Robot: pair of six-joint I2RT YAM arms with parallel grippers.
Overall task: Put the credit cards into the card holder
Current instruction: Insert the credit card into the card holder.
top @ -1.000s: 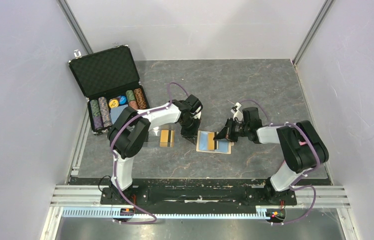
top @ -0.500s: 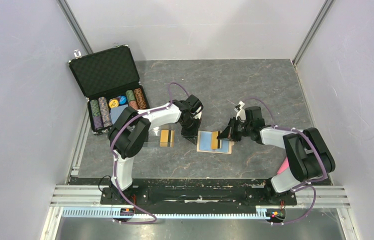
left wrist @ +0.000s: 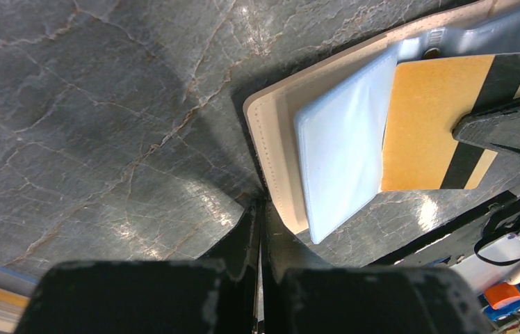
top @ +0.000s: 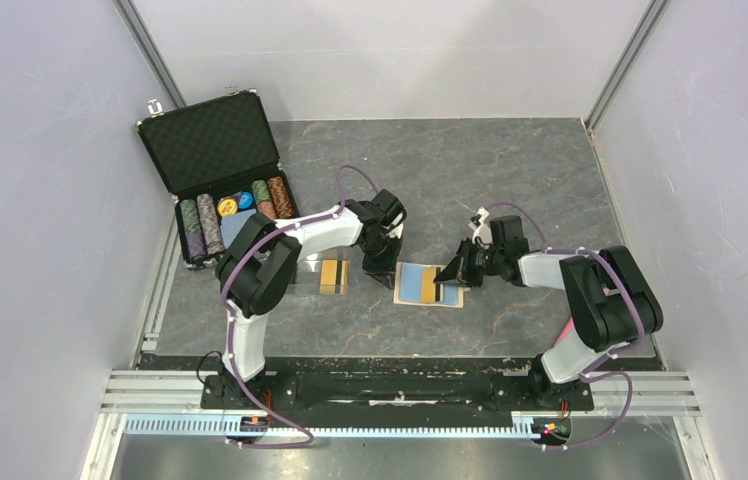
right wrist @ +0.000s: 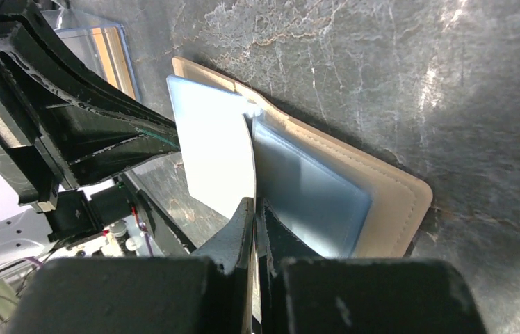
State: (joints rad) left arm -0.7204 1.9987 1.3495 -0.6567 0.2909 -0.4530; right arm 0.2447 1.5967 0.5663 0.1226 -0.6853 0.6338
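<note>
The tan card holder (top: 450, 297) lies open at mid-table, blue lining (top: 411, 283) up. My right gripper (top: 442, 280) is shut on a gold-orange card with a black stripe (top: 430, 283) and holds it on edge over the lining. The right wrist view shows this card edge-on (right wrist: 254, 156) between my fingertips, against the blue pocket (right wrist: 306, 191). My left gripper (top: 382, 270) is shut, its tips (left wrist: 261, 209) at the holder's left edge (left wrist: 271, 139). A second gold-orange card (top: 333, 276) lies flat to the left. No black card shows.
An open black foam-lined case (top: 212, 150) with rows of poker chips (top: 235, 212) stands at the back left. A clear plastic sleeve (top: 305, 278) lies beside the flat card. Grey walls close in the table on three sides.
My right arm has shifted slightly, keeping the card over the open holder. The left arm has not moved.
</note>
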